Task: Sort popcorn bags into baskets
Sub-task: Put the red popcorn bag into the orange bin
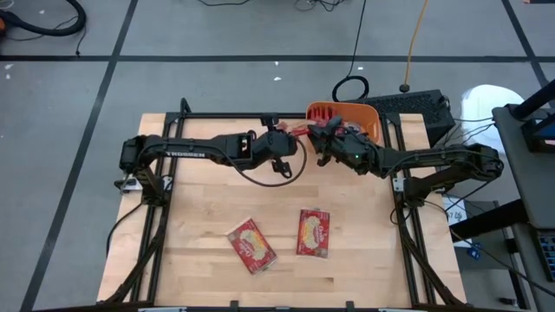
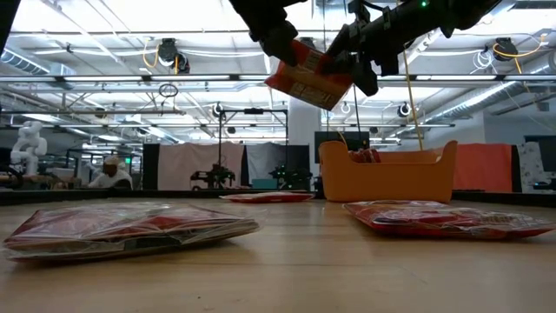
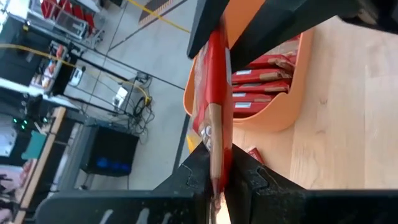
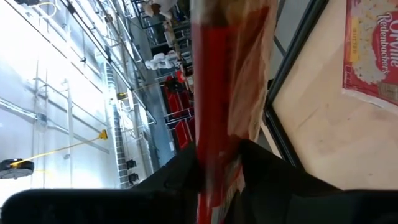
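Observation:
One red popcorn bag (image 2: 308, 80) hangs high above the table between my two grippers, just left of the orange basket (image 1: 368, 117). My left gripper (image 1: 293, 137) is shut on its left end and my right gripper (image 1: 319, 139) is still closing on its right end. The basket (image 2: 387, 178) stands at the table's far edge, and several red bags (image 3: 264, 74) stand on edge inside it. Two more popcorn bags (image 1: 251, 244) (image 1: 314, 232) lie flat on the near half of the table. My left gripper pinches the bag's left end (image 3: 216, 146) between its two fingers, coming from the table's left and slanting down. The bag shows edge-on between the fingers, clear of the table and tilted. My right gripper has the bag's right end (image 4: 217, 143) between its two fingers (image 4: 261, 168), which come level from the table's right. The bag stands edge-on between them. In the low view its fingers (image 2: 360, 61) sit at the bag's upper right corner.
Another red bag (image 2: 265, 197) lies flat on the table's far part, left of the basket. A black metal frame (image 1: 225, 114) runs round the table's edges. A black cable loop (image 1: 269, 178) hangs under my left arm. Bare wood lies between the two near bags and the arms.

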Motion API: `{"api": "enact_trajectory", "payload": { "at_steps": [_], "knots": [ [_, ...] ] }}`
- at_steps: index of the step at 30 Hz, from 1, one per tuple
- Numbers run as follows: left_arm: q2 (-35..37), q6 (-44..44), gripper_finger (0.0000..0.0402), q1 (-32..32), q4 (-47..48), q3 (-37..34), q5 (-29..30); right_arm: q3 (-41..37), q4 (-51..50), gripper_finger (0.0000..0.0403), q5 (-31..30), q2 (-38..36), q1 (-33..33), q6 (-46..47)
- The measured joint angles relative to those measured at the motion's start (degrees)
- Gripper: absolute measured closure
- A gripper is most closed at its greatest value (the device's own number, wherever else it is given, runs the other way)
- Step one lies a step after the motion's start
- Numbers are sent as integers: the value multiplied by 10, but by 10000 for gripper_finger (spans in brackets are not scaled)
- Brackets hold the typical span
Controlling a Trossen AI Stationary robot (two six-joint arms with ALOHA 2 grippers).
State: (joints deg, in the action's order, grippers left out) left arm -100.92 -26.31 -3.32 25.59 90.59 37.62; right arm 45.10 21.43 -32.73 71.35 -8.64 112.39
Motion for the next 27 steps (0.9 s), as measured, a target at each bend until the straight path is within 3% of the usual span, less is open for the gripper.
{"api": "enact_trajectory", "payload": {
  "at_steps": [15, 21, 27],
  "knots": [
    [0, 0, 362, 12, -7, 0, -3, 0, -9, 357, 0, 0, -1, -39],
    [7, 40, 270, 13, -31, 0, -39, 0, -12, 369, 5, 0, -8, -71],
    [26, 73, 170, 29, -14, 0, -18, 0, -12, 370, 75, -5, -29, -123]
  ]
}}
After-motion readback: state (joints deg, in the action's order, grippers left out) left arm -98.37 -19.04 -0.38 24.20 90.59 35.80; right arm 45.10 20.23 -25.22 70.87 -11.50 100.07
